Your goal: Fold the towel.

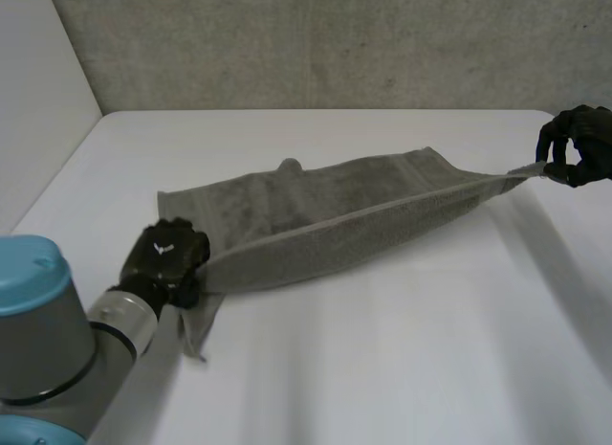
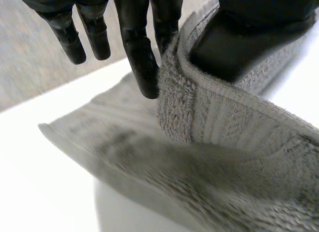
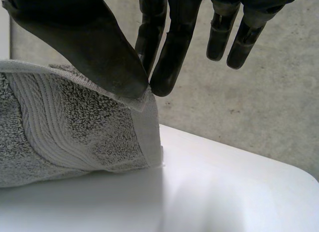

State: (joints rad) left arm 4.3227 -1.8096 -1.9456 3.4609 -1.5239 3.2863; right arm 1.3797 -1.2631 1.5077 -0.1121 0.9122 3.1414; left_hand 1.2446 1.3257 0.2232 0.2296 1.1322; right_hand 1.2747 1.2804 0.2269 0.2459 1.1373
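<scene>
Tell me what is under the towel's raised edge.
Under the edge stretched between the left hand and the right hand, the rest of the towel sags onto the white table. Anything beneath that cloth is covered.

There is one grey towel [image 1: 335, 220], one white table [image 1: 382, 368], two black hands, namely a left hand [image 1: 167, 258] and a right hand [image 1: 579, 144], one blue-capped arm [image 1: 57, 340] and one grey wall [image 1: 335, 43].

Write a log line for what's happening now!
left hand: pinches towel end | right hand: pinches opposite corner | towel edge stretched between, rest on table
</scene>
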